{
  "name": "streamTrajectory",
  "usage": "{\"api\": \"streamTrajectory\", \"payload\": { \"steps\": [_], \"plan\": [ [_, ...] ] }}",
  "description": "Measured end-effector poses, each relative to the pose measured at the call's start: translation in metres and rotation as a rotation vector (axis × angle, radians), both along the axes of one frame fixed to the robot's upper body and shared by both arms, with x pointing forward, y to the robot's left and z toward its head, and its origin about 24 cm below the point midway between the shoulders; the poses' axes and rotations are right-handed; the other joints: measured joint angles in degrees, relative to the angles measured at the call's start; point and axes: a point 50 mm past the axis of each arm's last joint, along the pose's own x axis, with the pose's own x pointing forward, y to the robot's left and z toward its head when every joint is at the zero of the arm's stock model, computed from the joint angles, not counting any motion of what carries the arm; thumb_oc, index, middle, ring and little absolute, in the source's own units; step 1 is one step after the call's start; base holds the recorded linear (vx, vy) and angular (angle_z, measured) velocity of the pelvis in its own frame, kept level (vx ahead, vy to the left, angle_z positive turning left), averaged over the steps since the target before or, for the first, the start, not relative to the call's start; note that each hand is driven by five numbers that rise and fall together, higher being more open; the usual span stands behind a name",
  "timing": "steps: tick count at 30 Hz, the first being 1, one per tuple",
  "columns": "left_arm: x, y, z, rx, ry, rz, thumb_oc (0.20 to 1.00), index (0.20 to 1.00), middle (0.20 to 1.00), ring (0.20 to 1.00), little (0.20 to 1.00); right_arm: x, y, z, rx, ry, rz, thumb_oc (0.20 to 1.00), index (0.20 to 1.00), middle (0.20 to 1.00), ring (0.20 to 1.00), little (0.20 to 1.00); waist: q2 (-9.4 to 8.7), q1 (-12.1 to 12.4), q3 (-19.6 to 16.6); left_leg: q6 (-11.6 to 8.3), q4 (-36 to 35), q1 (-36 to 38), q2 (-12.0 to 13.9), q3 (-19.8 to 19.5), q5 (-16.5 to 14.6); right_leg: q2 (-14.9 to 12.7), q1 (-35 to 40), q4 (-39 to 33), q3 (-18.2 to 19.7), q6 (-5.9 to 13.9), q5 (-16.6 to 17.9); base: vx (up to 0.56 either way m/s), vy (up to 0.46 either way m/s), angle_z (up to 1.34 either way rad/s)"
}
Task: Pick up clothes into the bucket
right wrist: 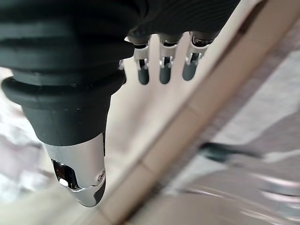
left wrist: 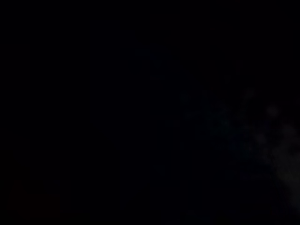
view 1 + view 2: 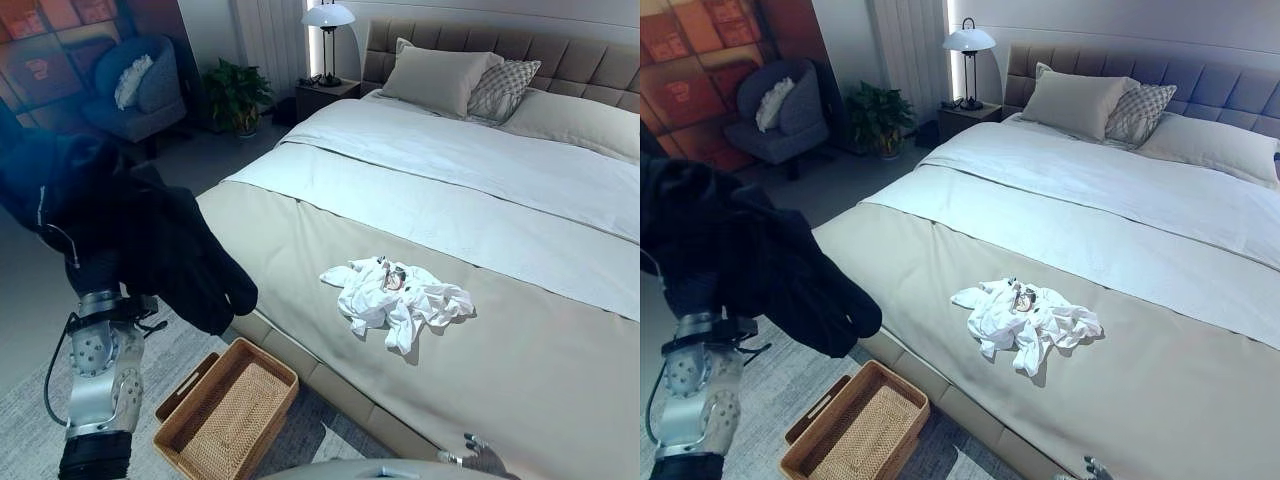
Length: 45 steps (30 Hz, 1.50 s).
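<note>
Draping the left robot hand point(image 3: 100, 262), dark garment point(image 3: 150, 245) hides its grip; right robot hand point(image 1: 161, 65) relaxed.

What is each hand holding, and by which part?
A dark garment drapes over the raised left arm, hiding the hand; the hold point cannot be told. The right hand holds nothing.

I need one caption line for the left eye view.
Dark garment draped over the raised left arm above a wicker basket; white clothes on the bed.

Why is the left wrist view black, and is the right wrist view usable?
Left wrist view: almost fully dark, likely covered by the dark garment draped over the raised left arm. Right wrist view: the right hand is clear, fingers straight, but the background is streaked with blur.
</note>
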Motion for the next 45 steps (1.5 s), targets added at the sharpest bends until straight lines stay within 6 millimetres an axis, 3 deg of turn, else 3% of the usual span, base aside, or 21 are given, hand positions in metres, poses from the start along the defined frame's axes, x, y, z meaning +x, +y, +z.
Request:
{"api": "streamTrajectory", "payload": {
  "steps": [2, 9, 16, 23, 28, 31, 33, 39, 42, 45],
  "plan": [
    [-0.003, 0.006, -0.014, 0.002, 0.067, 0.051, 0.2, 0.2, 0.2, 0.2, 0.2, -0.006, 0.0, -0.001, -0.004, 0.017, 0.004, 1.0, 1.0, 1.0, 1.0, 1.0, 0.05, -0.1, -0.3, 0.0, -0.1, 0.0, 0.1, 0.1, 0.0, 0.1, 0.0, 0.0, 0.1, 0.0, 0.0, 0.0, 0.004, -0.02],
    [-0.015, 0.023, -0.065, -0.041, 0.284, 0.182, 0.2, 0.2, 0.2, 0.2, 0.2, 0.012, 0.001, 0.004, -0.019, -0.034, 0.086, 1.0, 1.0, 1.0, 1.0, 1.0, -0.7, -0.1, -1.2, 0.11, -0.2, 0.2, 0.3, 0.5, -0.4, 0.3, -0.2, 0.0, 0.9, -0.07, 0.0, -0.01, 0.005, -0.03],
    [-0.041, 0.038, -0.118, -0.079, 0.547, 0.302, 0.2, 0.2, 0.2, 0.2, 0.2, 0.015, 0.004, 0.003, -0.025, -0.037, 0.117, 1.0, 1.0, 1.0, 1.0, 1.0, -1.19, -0.2, -1.6, 0.12, -0.2, 0.6, 0.4, 1.3, -0.7, 0.3, -0.3, 0.1, 1.5, -0.37, -0.1, -0.01, 0.018, -0.05],
    [-0.057, 0.045, -0.142, -0.001, 0.736, 0.34, 0.2, 0.2, 0.2, 0.2, 0.2, 0.011, 0.008, 0.002, -0.022, -0.023, 0.146, 1.0, 1.0, 1.0, 1.0, 1.0, -2.07, -0.3, -1.5, -0.18, -0.2, -0.1, 0.4, 2.0, -0.7, 0.3, -1.5, 0.4, 2.3, -0.41, 0.2, -0.02, 0.02, -0.06],
    [-0.058, 0.047, -0.143, 0.082, 0.788, 0.33, 0.2, 0.2, 0.2, 0.2, 0.2, 0.017, 0.006, 0.004, -0.037, -0.042, 0.146, 1.0, 1.0, 1.0, 1.0, 1.0, -2.92, -0.2, -0.7, -0.16, 0.0, -1.2, 0.5, 3.1, -0.7, 0.4, -3.5, 1.3, 3.0, -0.39, 0.1, -0.11, 0.034, -0.11],
    [-0.05, 0.056, -0.135, 0.117, 0.786, 0.336, 0.2, 0.2, 0.2, 0.2, 0.2, 0.027, 0.005, 0.005, -0.046, -0.067, 0.149, 1.0, 1.0, 1.0, 1.0, 1.0, -4.42, -0.2, 2.3, 0.12, 0.8, -3.8, 0.5, 3.3, -0.4, 0.5, -6.6, 2.7, 3.4, -0.42, 0.6, -0.15, 0.024, -0.05],
    [-0.037, 0.064, -0.12, 0.163, 0.747, 0.338, 0.2, 0.2, 0.2, 0.2, 0.2, 0.044, 0.006, 0.009, -0.054, -0.12, 0.159, 1.0, 1.0, 1.0, 1.0, 1.0, -5.95, -0.2, 5.7, 0.07, 2.7, -7.4, 0.4, 3.3, -0.4, 0.4, -9.9, 4.4, 3.6, -0.33, 0.6, -0.13, 0.025, -0.05],
    [-0.01, 0.075, -0.088, 0.222, 0.652, 0.357, 0.2, 0.2, 0.2, 0.2, 0.2, 0.071, 0.011, 0.018, -0.058, -0.219, 0.193, 1.0, 1.0, 1.0, 1.0, 1.0, -8.26, 0.0, 11.8, -0.45, 6.1, -13.9, -0.2, 3.3, -0.5, -0.2, -16.2, 7.3, 4.1, -0.05, 0.9, -0.1, 0.048, -0.01],
    [0.001, 0.076, -0.075, 0.23, 0.601, 0.373, 0.2, 0.2, 0.2, 0.2, 0.2, 0.087, 0.015, 0.024, -0.058, -0.275, 0.23, 1.0, 1.0, 1.0, 1.0, 1.0, -8.45, 0.0, 14.9, -0.28, 8.6, -17.2, -0.6, 3.3, -0.8, -0.2, -19.1, 8.9, 4.2, -0.03, 1.2, -0.09, 0.057, 0.0],
    [0.021, 0.071, -0.054, 0.243, 0.511, 0.37, 0.2, 0.2, 0.2, 0.2, 0.2, 0.113, 0.015, 0.036, -0.075, -0.358, 0.254, 1.0, 1.0, 1.0, 1.0, 1.0, -8.34, 0.0, 19.1, 0.22, 17.0, -23.9, -0.6, 2.7, -3.7, -0.6, -24.1, 14.4, 4.2, -0.14, -0.1, -0.08, 0.027, 0.05]
  ]
}}
